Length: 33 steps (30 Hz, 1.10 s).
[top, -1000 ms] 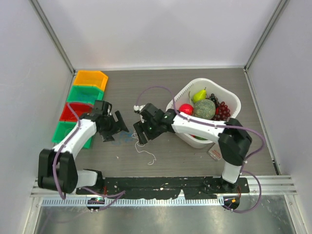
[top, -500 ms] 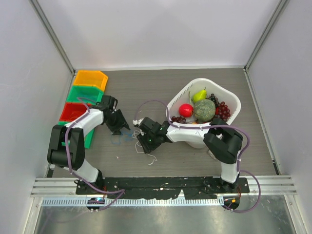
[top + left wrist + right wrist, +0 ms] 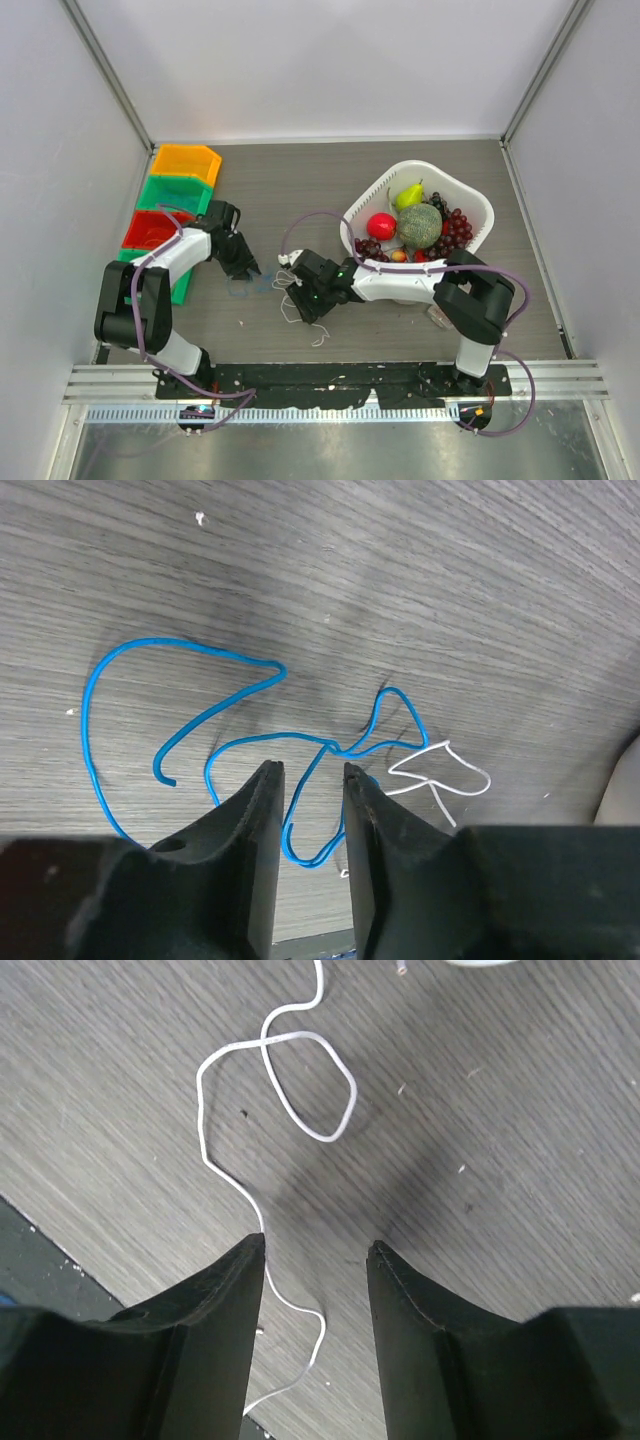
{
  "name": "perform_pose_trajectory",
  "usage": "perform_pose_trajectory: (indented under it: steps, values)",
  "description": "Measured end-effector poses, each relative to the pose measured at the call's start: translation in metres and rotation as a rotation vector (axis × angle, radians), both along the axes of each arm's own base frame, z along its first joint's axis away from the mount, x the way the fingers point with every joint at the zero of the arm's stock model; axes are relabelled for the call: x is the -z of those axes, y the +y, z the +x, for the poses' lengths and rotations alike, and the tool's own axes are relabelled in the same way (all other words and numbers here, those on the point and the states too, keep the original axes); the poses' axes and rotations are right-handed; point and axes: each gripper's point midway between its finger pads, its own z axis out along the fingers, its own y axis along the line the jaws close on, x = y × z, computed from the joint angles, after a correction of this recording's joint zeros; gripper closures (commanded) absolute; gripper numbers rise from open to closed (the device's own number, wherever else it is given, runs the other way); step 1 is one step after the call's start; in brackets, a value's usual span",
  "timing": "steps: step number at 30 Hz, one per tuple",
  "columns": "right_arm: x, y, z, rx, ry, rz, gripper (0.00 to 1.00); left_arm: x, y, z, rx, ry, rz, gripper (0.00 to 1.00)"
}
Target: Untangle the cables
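Straddling the blue cable [image 3: 285,736], the left gripper [image 3: 305,775] stands low over the grey wood-grain table [image 3: 300,190]. Its jaws are set a narrow way apart, and the wire threads the gap with bare table showing on both sides of it, so nothing is pinched. The right gripper [image 3: 315,1250], near the left one at its 4 o'clock in the top view, hangs with its jaws about half open over the white cable [image 3: 202,1110]. That wire runs down past the inner edge of one finger [image 3: 225,1300] and curls out toward 6 o'clock; the gripper has hold of nothing. A kinked stretch of white cable also shows just beside the blue loops, at their 3 o'clock, in the left wrist view. Both cables lie near the table's middle, toward 7 o'clock. A white basket [image 3: 432,166] of fruit sits at 3 o'clock, and coloured bins [image 3: 187,165] at 9 o'clock.
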Motion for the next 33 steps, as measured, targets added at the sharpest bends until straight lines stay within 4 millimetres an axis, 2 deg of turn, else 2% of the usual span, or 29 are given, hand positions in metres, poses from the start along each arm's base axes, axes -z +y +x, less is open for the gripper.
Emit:
perform_pose_trajectory:
  steps: [1,2,7,11,13,14,15,17,21,23,25,26,31,33]
  values:
    - [-0.002,-0.001,-0.002,-0.005,0.004,0.004,0.46,0.000,0.000,0.000,0.002,0.000,-0.001,0.78]
    - [-0.004,-0.002,-0.004,-0.010,0.004,0.010,0.46,0.000,0.000,0.000,0.002,0.001,-0.003,0.81]
    - [-0.009,-0.005,-0.013,-0.042,0.018,0.028,0.45,0.001,-0.001,-0.001,0.006,-0.001,-0.004,0.86]
    - [-0.001,-0.004,-0.025,-0.088,0.017,0.006,0.45,0.000,-0.001,-0.001,0.006,-0.001,-0.004,0.98]
    - [0.003,-0.004,-0.029,-0.101,0.002,-0.014,0.53,0.000,-0.001,-0.001,0.006,-0.001,-0.005,1.00]
    - [0.004,-0.003,-0.027,-0.099,-0.016,-0.020,0.66,0.000,-0.001,-0.001,0.007,-0.002,-0.005,1.00]
    - [0.004,-0.003,-0.025,-0.096,-0.035,-0.029,0.72,-0.001,-0.001,-0.001,0.007,-0.004,-0.005,1.00]
    - [0.006,-0.006,-0.016,-0.072,-0.090,-0.061,0.99,-0.003,0.000,-0.002,0.006,-0.008,-0.004,1.00]
    - [0.004,-0.016,0.005,0.006,-0.188,-0.111,0.99,-0.014,0.008,-0.003,-0.002,-0.014,0.042,1.00]
    - [-0.002,-0.033,0.009,0.036,-0.232,-0.139,0.99,-0.029,0.017,0.006,-0.004,-0.046,0.098,1.00]
    - [-0.021,-0.053,0.009,0.062,-0.273,-0.140,0.99,-0.052,0.029,0.021,-0.017,-0.112,0.170,1.00]
    - [-0.037,-0.062,0.009,0.077,-0.297,-0.123,0.99,-0.066,0.036,0.031,-0.027,-0.152,0.207,1.00]
    - [-0.141,-0.094,0.009,0.194,-0.437,0.110,0.99,-0.137,0.068,0.070,-0.105,-0.353,0.361,1.00]
    - [-0.172,-0.112,0.006,0.252,-0.471,0.187,0.99,-0.162,0.082,0.081,-0.155,-0.416,0.398,1.00]
